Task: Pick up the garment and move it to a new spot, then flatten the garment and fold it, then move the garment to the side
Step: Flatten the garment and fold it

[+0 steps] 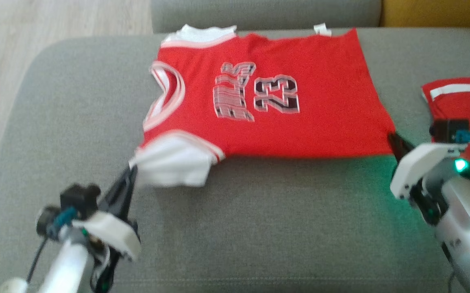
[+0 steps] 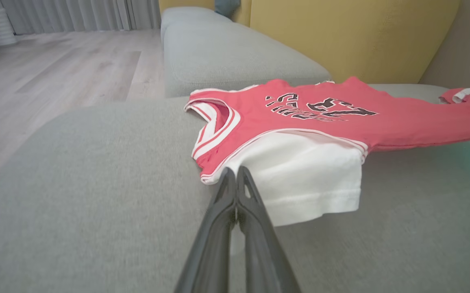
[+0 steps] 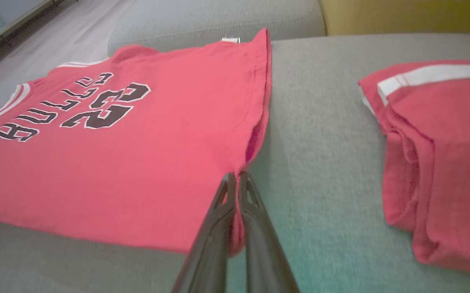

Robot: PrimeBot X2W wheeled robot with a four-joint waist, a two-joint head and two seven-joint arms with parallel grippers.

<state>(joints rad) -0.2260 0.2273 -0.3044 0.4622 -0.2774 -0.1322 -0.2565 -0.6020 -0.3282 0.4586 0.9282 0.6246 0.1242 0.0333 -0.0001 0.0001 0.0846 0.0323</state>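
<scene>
In the head view, the garment [image 1: 283, 101] lies spread on the grey sofa cushion [image 1: 259, 236], print side up, collar toward your left. The left gripper [image 1: 131, 171] has its fingers closed on the white sleeve [image 1: 174, 165] at the near left corner, and the sleeve looks pulled a little toward it. The right gripper [image 1: 394, 140] touches the near right corner at the hem. A second red garment [image 1: 462, 101] lies apart, at the right.

In the left wrist view, the two dark fingers are pressed together with no gap at the tips, right where the white sleeve meets the red trim. So the left gripper [image 2: 235, 174] pinches the cloth there. The sleeve sticks out from the red body, nearly flat.

In the right wrist view, the right gripper [image 3: 235, 179] is also fully closed, and a bit of red cloth shows between the fingers. It holds the hem corner. The body of the garment is quite smooth here.

I judge that you are at the end of flattening, with the fold not yet made. The next move calls for both arms to go together, at the same height, so the near edge stays tight. Take care with the sleeve: if it is not kept smooth, it will be folded in crooked.
</scene>
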